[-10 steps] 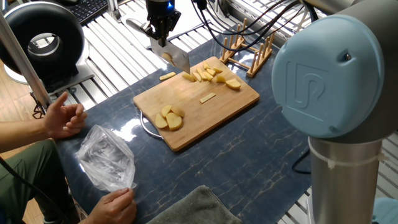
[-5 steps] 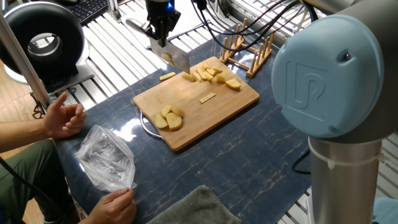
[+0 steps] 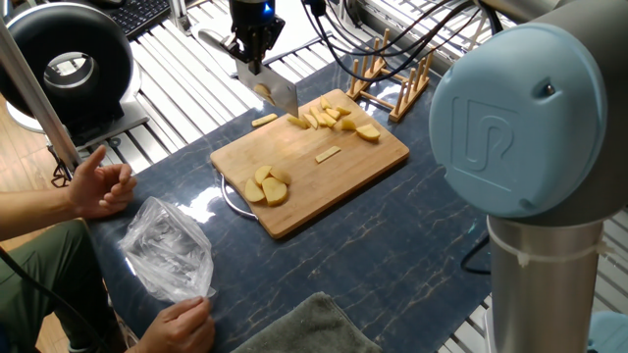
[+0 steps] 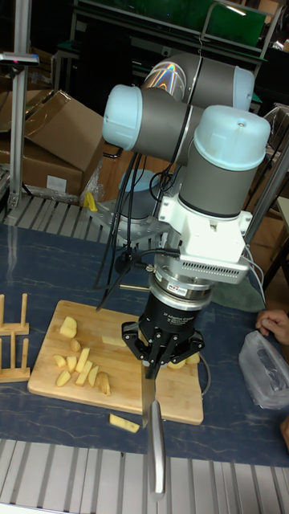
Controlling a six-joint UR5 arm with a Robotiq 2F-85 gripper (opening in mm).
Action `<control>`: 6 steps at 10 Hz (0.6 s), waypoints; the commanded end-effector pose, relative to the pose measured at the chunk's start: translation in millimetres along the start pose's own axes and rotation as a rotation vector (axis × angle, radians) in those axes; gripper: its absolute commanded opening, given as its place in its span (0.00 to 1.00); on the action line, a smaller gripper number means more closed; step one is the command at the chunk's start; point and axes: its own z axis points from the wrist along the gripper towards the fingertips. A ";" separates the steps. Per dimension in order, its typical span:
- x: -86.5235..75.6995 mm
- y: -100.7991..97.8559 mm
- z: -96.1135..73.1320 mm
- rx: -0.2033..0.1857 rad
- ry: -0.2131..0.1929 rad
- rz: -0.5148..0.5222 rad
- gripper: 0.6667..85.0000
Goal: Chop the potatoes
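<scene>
hand (image 4: 157,365) hiding potato halves (image 3: 267,185), wooden rack (image 4: 14,339) cropped at edge

Fixed view sat high behind the arm's base, looking down and across the table; the blue shoulder cap (image 3: 515,118) filled its right side at close range. Tall fixed view stood at the opposite table edge, lower, facing back toward the arm, nearer to the tool. Both covered the bamboo board (image 3: 324,176) (image 4: 120,321), the potatoes (image 3: 334,118) (image 4: 80,365), the wooden rack (image 3: 392,78) (image 4: 12,337) and the gripper (image 3: 253,49) (image 4: 160,357).
</scene>
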 end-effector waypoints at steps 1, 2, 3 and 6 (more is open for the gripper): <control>-0.4 1.8 -1.0 -0.011 -0.001 0.007 0.00; -0.8 1.8 -1.0 -0.011 -0.003 0.007 0.00; -0.8 1.7 -1.0 -0.011 -0.003 0.007 0.00; 0.9 2.7 -0.3 -0.010 0.005 -0.001 0.00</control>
